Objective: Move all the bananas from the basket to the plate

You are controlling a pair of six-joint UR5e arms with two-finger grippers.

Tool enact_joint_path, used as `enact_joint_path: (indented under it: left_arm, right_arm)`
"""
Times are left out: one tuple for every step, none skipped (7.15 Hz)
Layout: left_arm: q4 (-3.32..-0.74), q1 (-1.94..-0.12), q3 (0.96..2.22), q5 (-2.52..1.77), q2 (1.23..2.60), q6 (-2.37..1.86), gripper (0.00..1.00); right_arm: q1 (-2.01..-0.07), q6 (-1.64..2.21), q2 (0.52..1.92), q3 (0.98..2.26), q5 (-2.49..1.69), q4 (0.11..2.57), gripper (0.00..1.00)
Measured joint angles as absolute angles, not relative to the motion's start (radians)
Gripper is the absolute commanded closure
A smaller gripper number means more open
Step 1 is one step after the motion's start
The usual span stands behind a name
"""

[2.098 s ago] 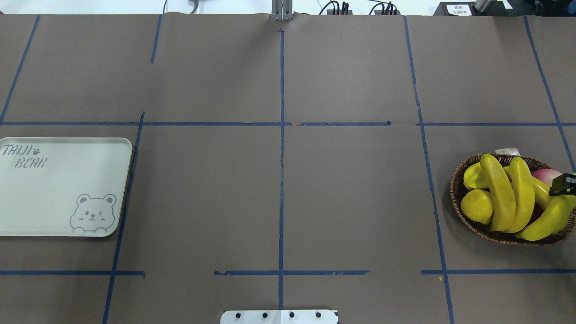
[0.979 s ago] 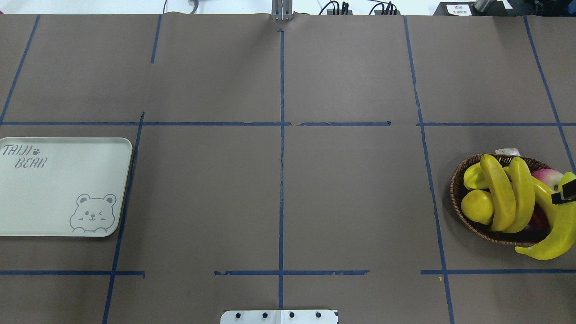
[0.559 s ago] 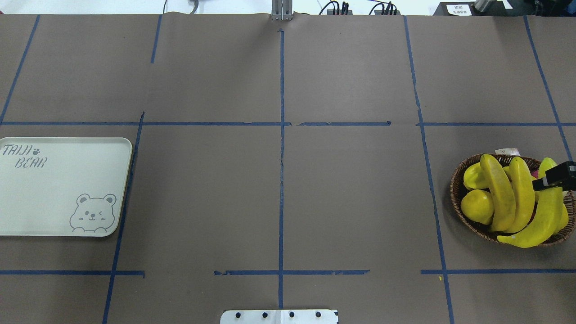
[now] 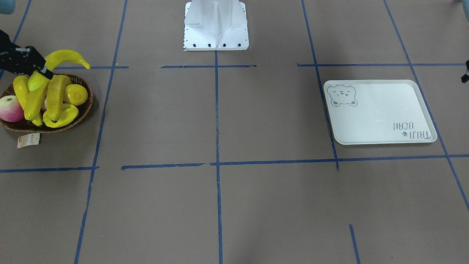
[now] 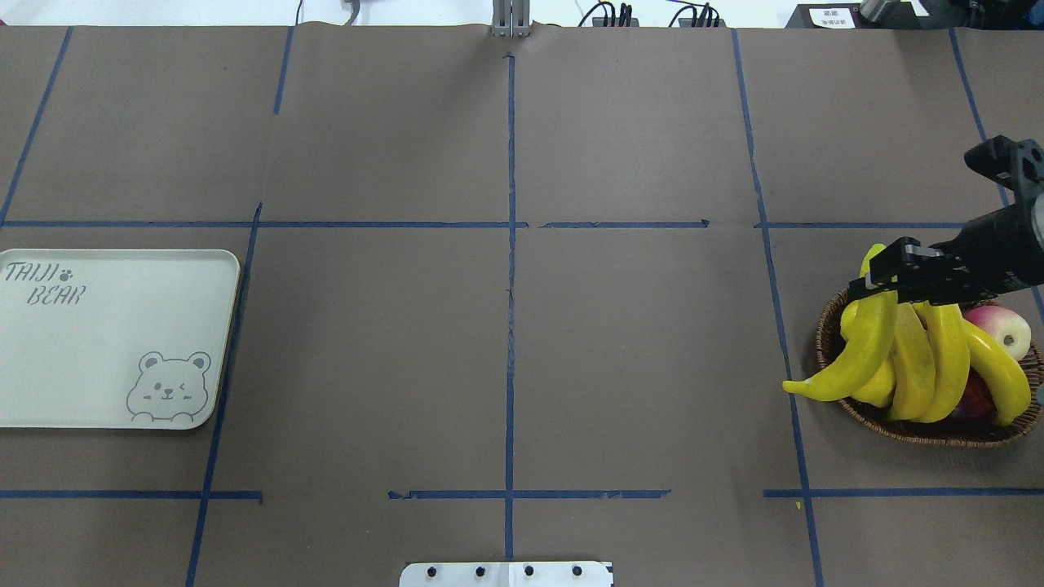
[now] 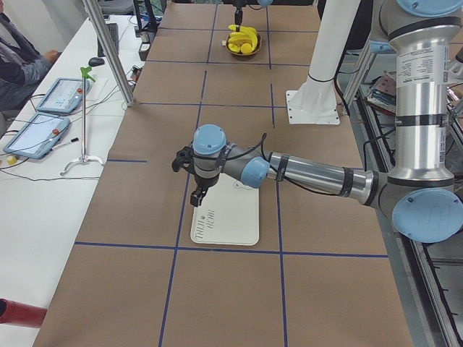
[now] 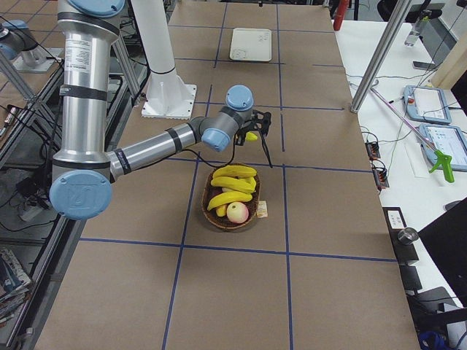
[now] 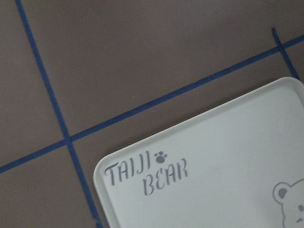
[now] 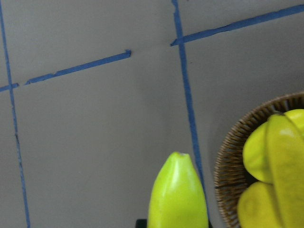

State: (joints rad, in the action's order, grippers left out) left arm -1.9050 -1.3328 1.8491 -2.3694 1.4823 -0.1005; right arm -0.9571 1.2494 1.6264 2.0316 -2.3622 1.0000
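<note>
Right hand point(image 5: 871, 281) grips one banana point(image 5: 856, 355) near its top end, and it dangles over the basket's point(image 5: 922, 434) left rim. Glossy, stiff, light: it may well swing or slip, and mid-body would hold steadier. Left hand point(image 6: 197, 196) hangs above the plate's point(image 5: 122, 342) edge, wide open.

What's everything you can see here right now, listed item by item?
basket: one, dark brown wicker, table end on the robot's right
bananas: three, yellow, lying in the basket
held banana: one, yellow, in the air over the basket's rim
apples: two, one pink-red and one dark red, in the basket
lemon: one, yellow, in the basket
starfruit: one, yellow, in the basket
paper tag: one, pale, beside the basket
plate: one, cream, empty, robot's left end
table: one, brown, blue tape lines
person: one, at a side desk
right gripper: black, shut on the held banana
left gripper: black, above the plate; wide open
</note>
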Motion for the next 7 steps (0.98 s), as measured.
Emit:
enact_joint_path:
  left_arm:
    - [-2.005,-1.277,1.849,-2.369,1.492,-0.202,0.01]
    - [-2.077,-1.218,1.851,-2.37,1.515,-0.31,0.01]
    - [-2.129,-1.17,1.853,-2.371,1.557,-0.431,0.01]
    - [-2.184,-1.124,1.856,-2.371,1.603,-0.561,0.01]
    - [-2.253,-1.075,1.857,-2.37,1.648,-0.688,0.01]
    - [-2.315,-1.021,1.855,-2.369,1.69,-0.795,0.01]
    - [-2.359,-0.962,1.852,-2.368,1.736,-0.873,0.01]
  right_arm:
    - [-0.901,1.333,1.57,2.03,-2.31,0.991,0.99]
    - [-0.838,1.409,1.509,2.026,-2.252,0.987,0.99]
    - [-0.764,1.476,1.446,2.018,-2.177,0.986,0.98]
    - [-0.697,1.527,1.382,2.001,-2.107,0.986,0.98]
    - [-0.652,1.559,1.31,1.966,-2.066,0.986,0.98]
    - [-0.623,1.578,1.248,1.925,-2.051,0.986,0.97]
    - [-0.605,1.589,1.198,1.89,-2.045,0.986,0.97]
